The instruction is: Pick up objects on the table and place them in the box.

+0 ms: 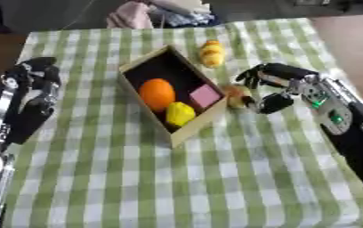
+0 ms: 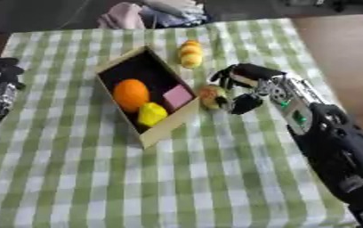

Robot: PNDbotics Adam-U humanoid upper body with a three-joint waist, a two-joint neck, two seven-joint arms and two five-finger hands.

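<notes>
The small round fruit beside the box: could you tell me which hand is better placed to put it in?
The right hand: its open fingers are already beside the small round fruit just outside the box. The left hand is held up across from the box, at the table's left edge.

Your table (image 1: 215, 178) is covered by a green-and-white checked cloth (image 1: 138, 187) leaving bare brown tabletop at the far left and right. An open tan box (image 1: 186, 130) sits askew on the cloth, left of centre toward the far side. Just beside its right wall you have a small round orange-brown thing (image 1: 237, 95), and farther back, near the box's far corner, a bumpy yellow thing (image 1: 211, 53).
</notes>
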